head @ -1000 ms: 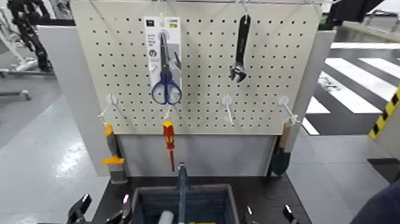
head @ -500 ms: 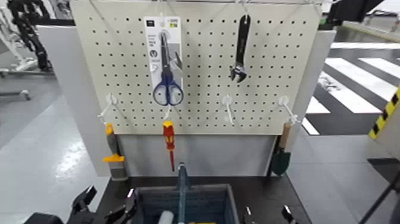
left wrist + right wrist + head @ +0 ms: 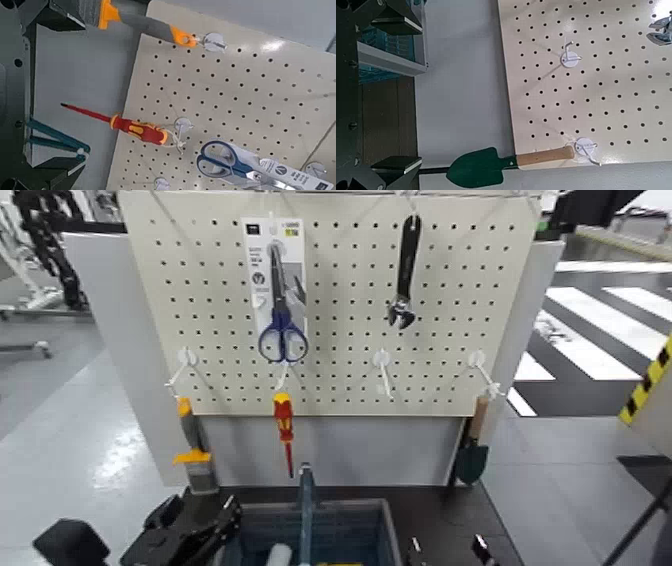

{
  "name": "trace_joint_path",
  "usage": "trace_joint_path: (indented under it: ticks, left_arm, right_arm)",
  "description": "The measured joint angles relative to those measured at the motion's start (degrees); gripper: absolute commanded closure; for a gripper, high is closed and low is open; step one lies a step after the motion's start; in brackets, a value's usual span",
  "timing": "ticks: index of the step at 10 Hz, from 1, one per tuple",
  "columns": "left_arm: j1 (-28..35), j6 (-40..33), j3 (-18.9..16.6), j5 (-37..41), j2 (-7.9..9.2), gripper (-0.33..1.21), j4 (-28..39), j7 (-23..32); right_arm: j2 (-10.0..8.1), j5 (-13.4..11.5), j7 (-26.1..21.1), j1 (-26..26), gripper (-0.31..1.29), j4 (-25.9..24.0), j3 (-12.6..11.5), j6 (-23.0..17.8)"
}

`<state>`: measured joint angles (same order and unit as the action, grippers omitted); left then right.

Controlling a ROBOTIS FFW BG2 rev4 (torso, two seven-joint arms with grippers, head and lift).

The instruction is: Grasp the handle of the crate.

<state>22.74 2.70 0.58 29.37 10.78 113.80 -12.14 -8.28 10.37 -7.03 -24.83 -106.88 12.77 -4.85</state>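
The blue-grey crate [image 3: 355, 510] sits at the near edge of the dark tabletop, cut off by the bottom of the head view. Its narrow upright handle [image 3: 305, 495] rises from the middle divider. My left gripper [image 3: 205, 530] is just left of the crate, close to its left wall. It is open, and its black fingers [image 3: 49, 11] frame the left wrist view with nothing between them. My right gripper [image 3: 449, 548] waits low to the right of the crate, open, its fingers [image 3: 395, 164] spread wide. The right wrist view also catches the crate [image 3: 385, 57].
A pegboard [image 3: 340, 340] stands behind the crate. On it hang blue-handled scissors [image 3: 281, 335], a red-and-yellow screwdriver [image 3: 284, 422], a black wrench [image 3: 404, 275] and several bare hooks. An orange-and-grey tool [image 3: 188, 452] hangs at its left edge, a green trowel [image 3: 472, 455] at its right.
My left arm has come up and forward into view, closing in on the crate's left side with its jaws staying open. The right gripper has stayed put.
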Motion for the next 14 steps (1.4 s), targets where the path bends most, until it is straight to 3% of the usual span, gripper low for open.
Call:
trace_joint_path:
  ticks: [5, 14]
  left_arm:
    - [-5.47, 17.90, -2.32, 23.83, 1.70, 0.11, -3.25, -5.00]
    - [-17.43, 42.64, -0.33, 49.35, 6.36, 0.11, -13.36, -6.83]
  right_arm:
    - [-0.01, 0.00, 0.08, 0.07, 0.15, -0.14, 0.14, 0.20]
    - [0.21, 0.00, 0.08, 0.05, 0.15, -0.09, 0.15, 0.11]
